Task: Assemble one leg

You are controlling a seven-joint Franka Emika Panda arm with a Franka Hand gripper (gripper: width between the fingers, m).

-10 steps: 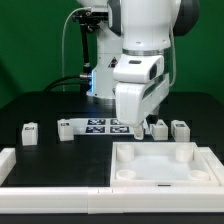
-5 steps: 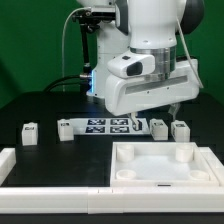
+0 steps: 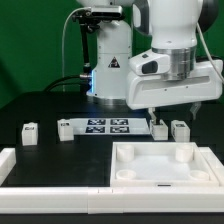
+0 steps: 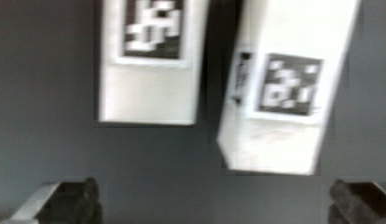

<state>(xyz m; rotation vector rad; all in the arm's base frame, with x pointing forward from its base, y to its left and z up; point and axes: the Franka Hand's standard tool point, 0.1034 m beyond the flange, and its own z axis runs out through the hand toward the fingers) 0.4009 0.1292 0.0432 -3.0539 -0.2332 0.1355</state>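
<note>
Two legs stand side by side on the black table at the exterior view's right, one (image 3: 158, 127) nearer the marker board and one (image 3: 180, 129) further right. Both show in the wrist view as white blocks with tags, one (image 4: 151, 60) and the other (image 4: 279, 95). My gripper (image 3: 172, 112) hovers just above them, open and empty. In the wrist view the gripper (image 4: 215, 205) has its dark fingertips (image 4: 65, 205) wide apart, with bare table between them. Two more legs stand at the exterior view's left, one (image 3: 30, 131) and another (image 3: 64, 128).
The marker board (image 3: 105, 126) lies between the leg groups. The large white square tray-like piece (image 3: 122, 152) with corner sockets sits in front. A white rail (image 3: 8, 160) borders the table at the exterior view's left and front. The robot base (image 3: 108, 60) stands behind.
The arm has swung toward the exterior view's right and its hand has turned. The gripper has gone from beside the marker board to above the two right-hand legs. No part has moved.
</note>
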